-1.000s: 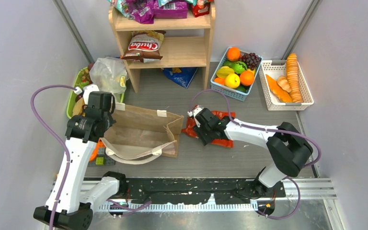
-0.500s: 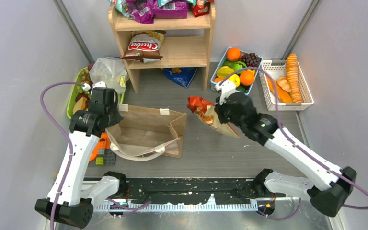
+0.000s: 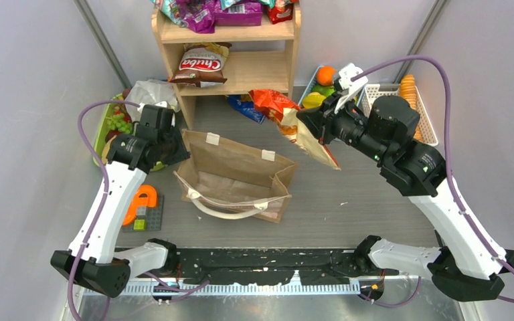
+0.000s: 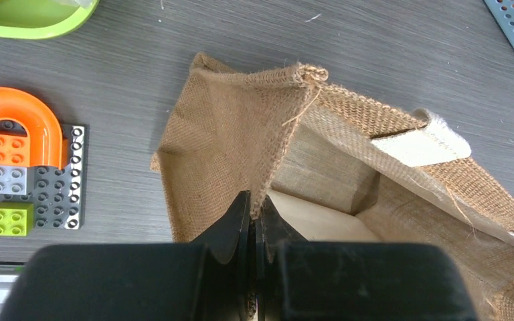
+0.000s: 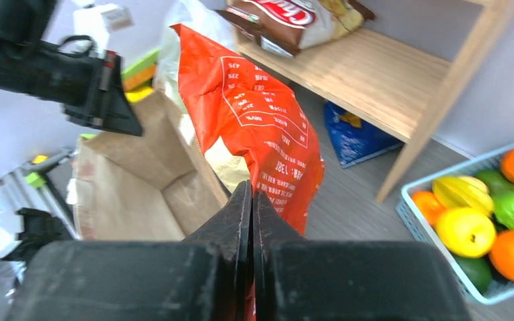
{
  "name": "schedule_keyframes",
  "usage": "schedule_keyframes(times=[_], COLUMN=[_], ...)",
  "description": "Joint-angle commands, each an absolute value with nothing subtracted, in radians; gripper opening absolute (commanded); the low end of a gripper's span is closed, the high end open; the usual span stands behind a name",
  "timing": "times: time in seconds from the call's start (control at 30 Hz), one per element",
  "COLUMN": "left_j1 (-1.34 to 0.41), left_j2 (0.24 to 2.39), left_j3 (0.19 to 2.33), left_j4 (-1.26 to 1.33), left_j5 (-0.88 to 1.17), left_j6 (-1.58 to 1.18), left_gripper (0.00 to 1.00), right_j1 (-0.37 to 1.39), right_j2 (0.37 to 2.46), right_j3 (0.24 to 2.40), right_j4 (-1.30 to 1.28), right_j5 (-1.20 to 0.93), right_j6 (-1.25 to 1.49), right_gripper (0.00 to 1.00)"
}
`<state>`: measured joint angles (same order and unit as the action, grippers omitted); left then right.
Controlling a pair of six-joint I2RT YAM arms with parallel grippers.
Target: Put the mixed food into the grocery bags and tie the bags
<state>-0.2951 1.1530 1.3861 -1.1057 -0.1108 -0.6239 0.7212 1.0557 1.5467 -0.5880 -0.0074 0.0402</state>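
– While the left hand [image 4: 254,212] pinches the left end wall of the burlap tote [image 3: 237,180], fingers shut on the cloth, is the mouth wide enough?
– Yes. The tote stands on the worktop [image 3: 375,207] with a white handle [image 3: 231,212] drooping over its near side, and the opening is wide. If that pinch slips, I judge the wall folds inward and closes the mouth.
– And the right hand [image 5: 250,200]?
– Clamped on the lower edge of the red-orange snack packet [image 5: 254,120], which hangs in the air off the tote's far-right corner, not over the opening.
– So a release now misses?
– Likely; it would land on the worktop beside the bag. The packet is long and floppy too, so it may catch the far rim and drag the tote over. Farther off, the wooden shelf [image 3: 241,70] and the blue fruit basket [image 5: 435,257] sit close to that arm, so a wide swing could knock them.
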Motion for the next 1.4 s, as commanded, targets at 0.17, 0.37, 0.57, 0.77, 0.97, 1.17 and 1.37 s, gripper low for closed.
schedule_keyframes(times=[0.17,0.37,0.57,0.77,0.97,1.17,1.37], left_j1=[-0.296,-0.293,-0.281,-0.275,-0.272,-0.259,-0.259], left_j2=[1.197,1.215,1.192,1.173,1.119,1.067,1.046], left_j3=[1.466,1.500,1.474,1.432,1.384,1.336,1.282], left_j4=[-1.108,-1.157,-1.160,-1.147,-1.116,-1.090,-1.074], left_j5=[-0.097,-0.158,-0.178,-0.171,-0.148,-0.189,-0.174], left_j6=[-0.600,-0.534,-0.513,-0.504,-0.502,-0.500,-0.511], left_gripper=[0.00,0.00,0.00,0.00,0.00,0.00,0.01], right_j1=[0.723,0.745,0.794,0.816,0.816,0.816,0.816], right_j2=[1.221,1.320,1.379,1.368,1.311,1.305,1.339], right_j3=[1.855,1.930,1.833,1.607,1.421,1.427,1.526], right_j4=[-0.456,-0.298,-0.146,0.019,-0.075,-0.306,-0.337], right_j5=[-0.368,-0.495,-0.504,-0.490,-0.381,-0.314,-0.262], right_j6=[0.167,0.295,0.375,0.448,0.352,0.201,0.153], right_gripper=[0.05,0.05,0.05,0.05,0.05,0.64,0.73])
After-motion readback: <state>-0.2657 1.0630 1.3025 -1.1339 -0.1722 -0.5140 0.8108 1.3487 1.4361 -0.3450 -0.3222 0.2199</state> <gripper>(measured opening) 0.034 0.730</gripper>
